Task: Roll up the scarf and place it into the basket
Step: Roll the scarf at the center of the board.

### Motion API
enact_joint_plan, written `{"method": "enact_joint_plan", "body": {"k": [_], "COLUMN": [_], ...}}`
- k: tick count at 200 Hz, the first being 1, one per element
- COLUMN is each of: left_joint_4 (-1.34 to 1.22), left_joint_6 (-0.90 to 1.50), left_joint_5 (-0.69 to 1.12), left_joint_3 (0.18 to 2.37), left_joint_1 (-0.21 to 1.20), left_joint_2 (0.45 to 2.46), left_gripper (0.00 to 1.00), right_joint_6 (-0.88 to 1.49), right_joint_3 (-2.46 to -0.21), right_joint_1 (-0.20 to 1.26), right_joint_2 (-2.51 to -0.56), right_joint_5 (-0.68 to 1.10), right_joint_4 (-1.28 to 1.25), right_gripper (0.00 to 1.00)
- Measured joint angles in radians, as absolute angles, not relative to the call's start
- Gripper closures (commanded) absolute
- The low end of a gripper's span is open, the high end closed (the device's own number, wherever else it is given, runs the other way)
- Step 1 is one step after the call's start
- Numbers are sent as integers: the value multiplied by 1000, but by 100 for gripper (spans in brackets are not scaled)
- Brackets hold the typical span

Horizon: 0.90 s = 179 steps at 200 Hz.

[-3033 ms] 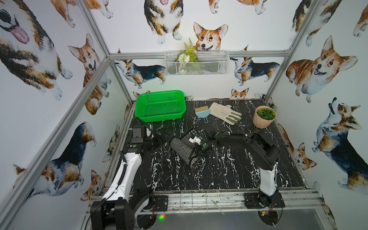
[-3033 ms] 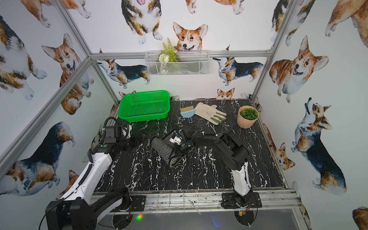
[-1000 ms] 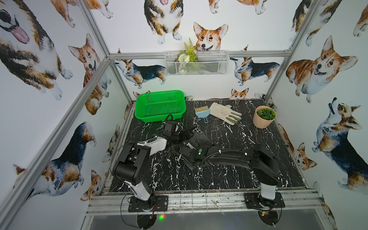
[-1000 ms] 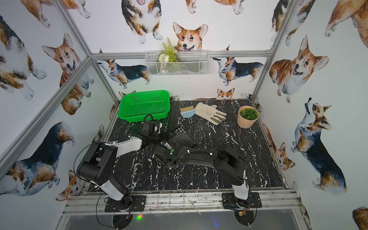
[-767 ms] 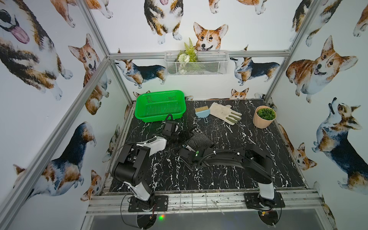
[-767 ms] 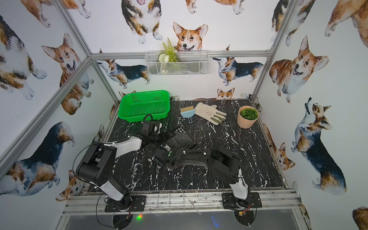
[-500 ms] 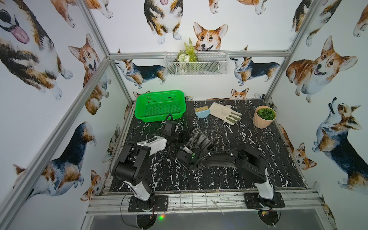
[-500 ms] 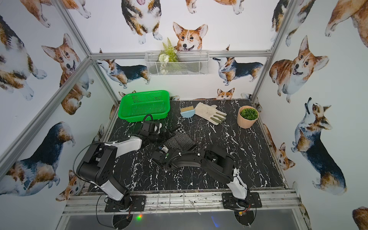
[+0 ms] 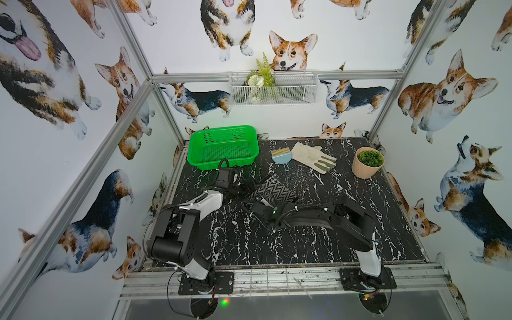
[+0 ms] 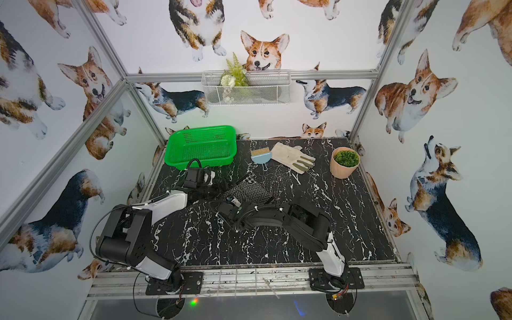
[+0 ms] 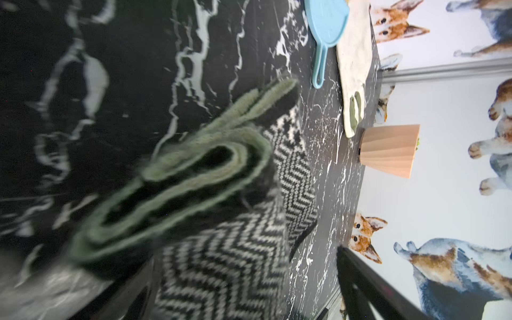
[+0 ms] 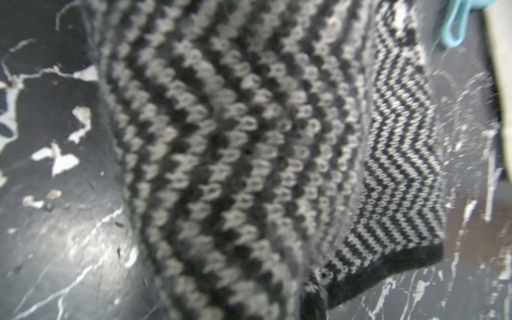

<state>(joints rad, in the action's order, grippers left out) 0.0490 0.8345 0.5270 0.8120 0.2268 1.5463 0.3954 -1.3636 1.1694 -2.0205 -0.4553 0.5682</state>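
Since three seconds ago both arms have reached in to the rolled scarf [image 9: 273, 191] at mid-counter [image 9: 304, 243] — near the green basket [image 9: 223, 146]. Left tool [image 9: 243, 186] gapes wide at its end; right tool [image 9: 256, 201] — grip unclear.

The black marble-look tabletop [image 9: 304, 243] has the rolled scarf [image 9: 273, 191], green basket [image 9: 223, 146], a little blue brush [image 9: 281, 156], a glove [image 9: 311, 158] and a potted plant [image 9: 368, 162] sitting on it.
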Motion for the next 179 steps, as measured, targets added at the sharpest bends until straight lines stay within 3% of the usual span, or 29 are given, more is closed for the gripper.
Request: {"method": "enact_joint_plan", "body": {"k": [67,97,133,179], "left_joint_4": [224,243,244,209], "left_joint_6": [757,740,733,734], "left_joint_5": [382,337,324,326], "left_joint_3": [784,755,723,678], "left_joint_1": [171,171,171,176], "left_joint_2": [1299,1243,1236,1238], "left_gripper": [0,0,0,0], "right_joint_6": [528,595,710,857], "right_joint_3": [-1308,-1275,-1144,-958], "right_joint_1": [1018,967,892,833], "right_joint_2": [-1890,-1851,-1763,-1697], "right_joint_5": [191,399,607,717], "right_joint_4": [524,464,307,80], "right_gripper": [84,83,82,82]}}
